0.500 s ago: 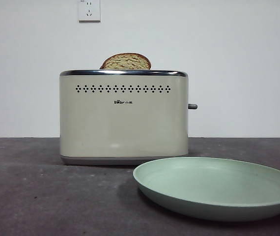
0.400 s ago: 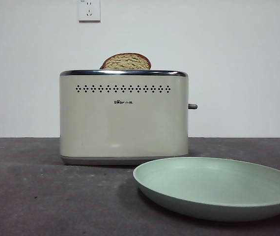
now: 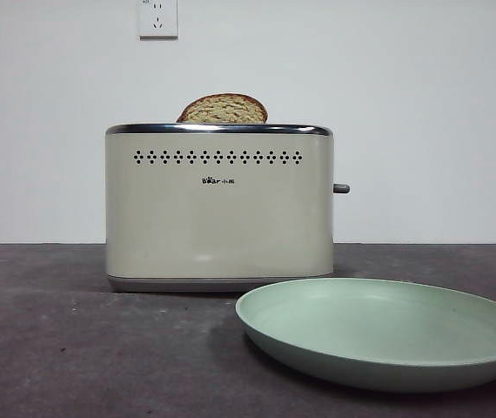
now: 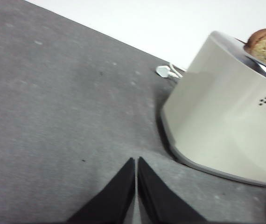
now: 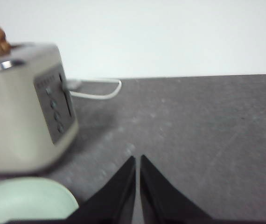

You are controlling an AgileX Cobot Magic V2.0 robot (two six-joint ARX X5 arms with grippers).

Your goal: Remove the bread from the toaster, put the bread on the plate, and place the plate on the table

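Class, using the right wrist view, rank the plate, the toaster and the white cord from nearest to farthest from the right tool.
1. Plate: close beside the right tool.
2. Toaster: behind the plate.
3. White cord: farthest, beyond the toaster by the wall.

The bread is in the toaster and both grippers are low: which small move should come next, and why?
Probably raise the left gripper toward the bread and open it. The bread pokes above the toaster rim untouched; the left gripper, shut, is above the table beside the toaster. The right gripper, also shut, is nearer the empty plate.
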